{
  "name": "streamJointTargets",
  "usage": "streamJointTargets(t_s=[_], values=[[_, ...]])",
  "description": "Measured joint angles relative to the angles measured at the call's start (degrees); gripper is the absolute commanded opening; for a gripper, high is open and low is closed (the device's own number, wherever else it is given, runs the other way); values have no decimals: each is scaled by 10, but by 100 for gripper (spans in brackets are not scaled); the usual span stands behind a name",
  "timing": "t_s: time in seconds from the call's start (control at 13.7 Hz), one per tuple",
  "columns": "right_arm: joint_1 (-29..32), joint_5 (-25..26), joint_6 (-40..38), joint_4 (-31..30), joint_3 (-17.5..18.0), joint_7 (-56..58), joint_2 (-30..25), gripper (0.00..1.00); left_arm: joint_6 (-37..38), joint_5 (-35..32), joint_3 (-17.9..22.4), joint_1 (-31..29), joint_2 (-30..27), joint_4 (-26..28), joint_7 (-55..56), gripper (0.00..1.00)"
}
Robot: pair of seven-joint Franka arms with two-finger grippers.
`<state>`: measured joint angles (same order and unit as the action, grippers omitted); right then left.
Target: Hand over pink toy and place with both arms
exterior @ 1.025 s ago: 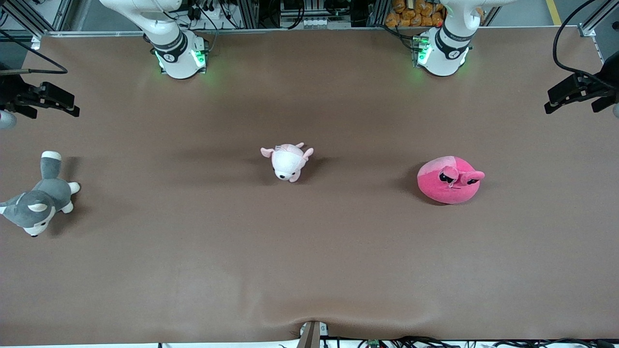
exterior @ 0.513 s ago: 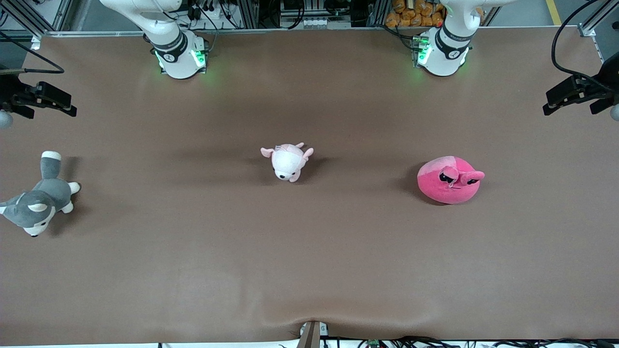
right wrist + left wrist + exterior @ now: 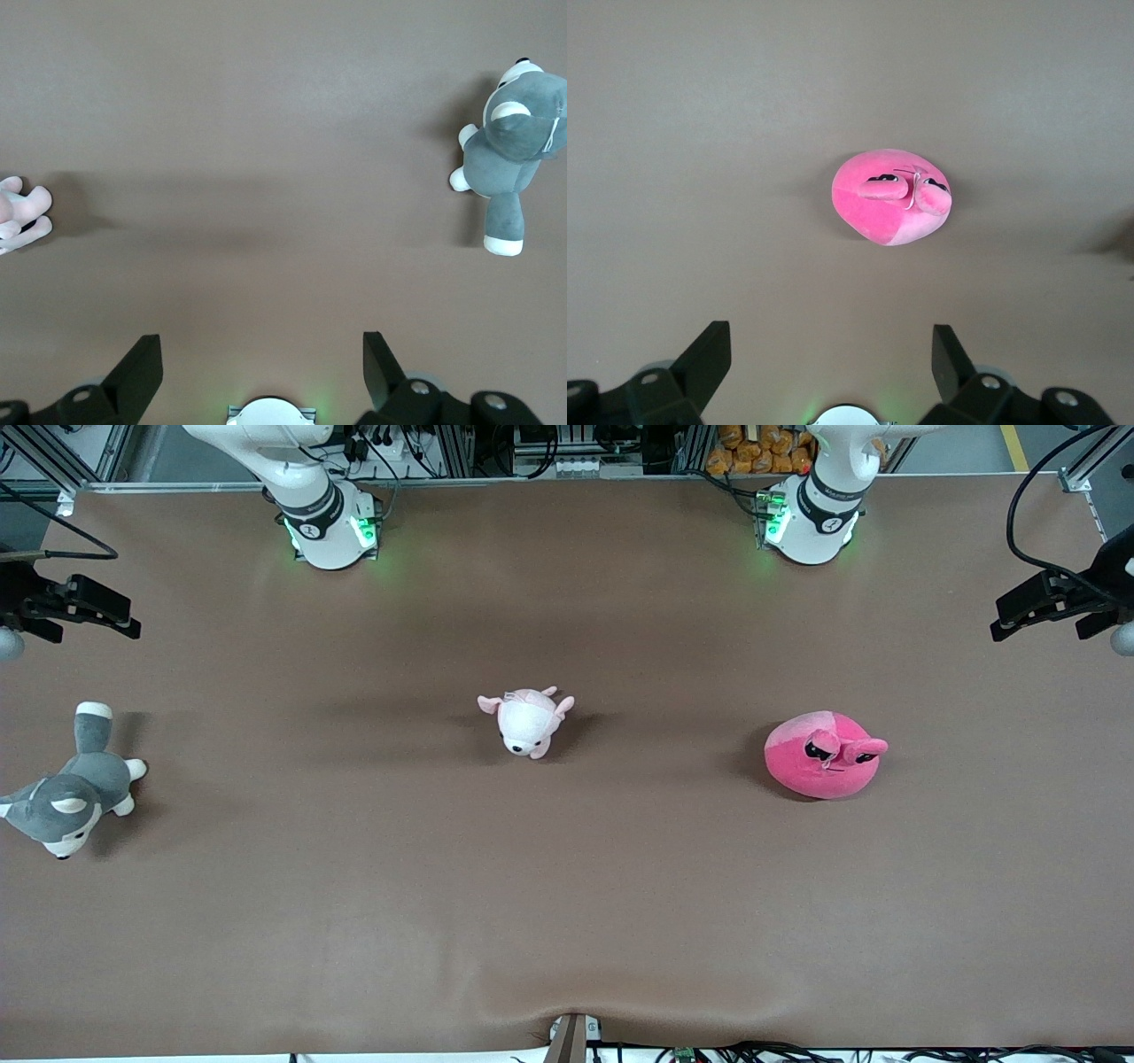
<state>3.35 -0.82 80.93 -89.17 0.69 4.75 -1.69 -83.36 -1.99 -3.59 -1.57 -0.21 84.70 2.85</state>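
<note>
We read the front view from its left edge to its right edge.

1. The right gripper [image 3: 97, 609] hangs above the worktop [image 3: 567, 903] at the right arm's end. In the right wrist view its jaws stand wide apart, and nothing is between them. Both fingers [image 3: 137, 367] show with bare worktop between them.

2. The grey-and-white husky plush [image 3: 71, 788] lies on its side on the worktop at the right arm's end, nearer to the front camera than the right gripper's place over the surface. We also see it in the right wrist view [image 3: 514, 142].

3. The right arm's base [image 3: 328, 522] stands at the worktop's edge along the top of the front view, with green lights lit.

4. The pale pink-and-white plush animal [image 3: 527, 722] lies near the middle of the worktop, well apart from the other two toys. Only its edge shows in the right wrist view [image 3: 19, 212].

5. The left arm's base [image 3: 811, 518] stands at the same edge, also lit green.

6. The pink toy [image 3: 824, 755] rests on the worktop toward the left arm's end, its two eye bumps uppermost. No gripper touches it. In the left wrist view [image 3: 893, 195] it lies well apart from the fingers.

7. The left gripper [image 3: 1050, 607] hangs above the left arm's end of the worktop. Its jaws stand wide apart and hold nothing.
</note>
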Motion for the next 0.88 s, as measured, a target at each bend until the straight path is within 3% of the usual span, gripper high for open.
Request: streamJointTargets(t_s=[0.88], values=[[0, 0, 0, 0, 1, 0, 0, 100, 22, 0, 0, 0, 15, 0, 72, 100]])
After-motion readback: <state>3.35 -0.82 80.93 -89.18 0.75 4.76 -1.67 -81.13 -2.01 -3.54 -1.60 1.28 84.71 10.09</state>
